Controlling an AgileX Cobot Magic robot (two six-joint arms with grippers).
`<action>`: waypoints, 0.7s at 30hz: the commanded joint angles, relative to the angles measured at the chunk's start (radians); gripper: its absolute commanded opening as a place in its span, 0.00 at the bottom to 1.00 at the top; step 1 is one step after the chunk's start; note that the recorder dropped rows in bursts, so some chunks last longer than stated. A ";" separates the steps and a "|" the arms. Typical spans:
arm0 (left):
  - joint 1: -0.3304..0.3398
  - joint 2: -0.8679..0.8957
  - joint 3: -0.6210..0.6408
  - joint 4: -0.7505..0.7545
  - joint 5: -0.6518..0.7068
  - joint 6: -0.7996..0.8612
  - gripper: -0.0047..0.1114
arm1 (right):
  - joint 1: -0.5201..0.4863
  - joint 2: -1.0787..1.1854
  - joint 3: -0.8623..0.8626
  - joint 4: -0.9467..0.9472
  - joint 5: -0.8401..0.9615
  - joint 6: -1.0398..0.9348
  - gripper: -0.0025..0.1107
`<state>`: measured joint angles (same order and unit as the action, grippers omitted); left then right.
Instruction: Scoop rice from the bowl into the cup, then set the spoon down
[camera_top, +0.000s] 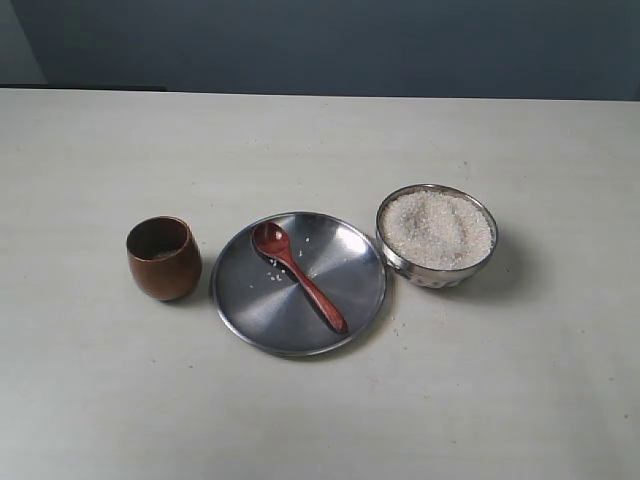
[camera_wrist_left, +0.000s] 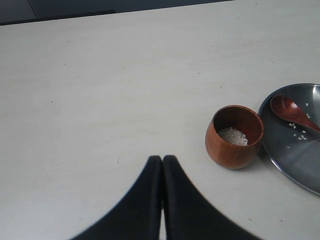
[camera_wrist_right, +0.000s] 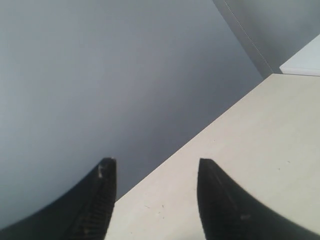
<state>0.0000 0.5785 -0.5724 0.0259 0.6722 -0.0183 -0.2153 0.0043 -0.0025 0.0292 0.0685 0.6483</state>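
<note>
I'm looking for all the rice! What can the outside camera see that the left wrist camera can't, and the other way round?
Only the exterior view shows the steel bowl heaped with rice, plus the whole plate. Only the left wrist view shows the left gripper, shut and empty, and plainly shows a little rice lying at the bottom of the cup. Both show the cup, the spoon lying on the plate with a few loose grains, and the pale table.
</note>
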 joint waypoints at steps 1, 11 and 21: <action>-0.004 0.003 -0.007 0.004 -0.014 0.000 0.04 | -0.004 -0.004 0.003 0.003 -0.010 -0.001 0.45; -0.004 0.003 -0.007 0.007 -0.014 0.000 0.04 | -0.004 -0.004 0.003 -0.234 0.119 -0.133 0.45; -0.004 0.003 -0.007 0.007 -0.014 0.000 0.04 | -0.004 -0.004 0.003 -0.280 0.106 -0.244 0.45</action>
<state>0.0000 0.5785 -0.5724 0.0259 0.6722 -0.0183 -0.2153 0.0043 -0.0021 -0.2266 0.2507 0.4329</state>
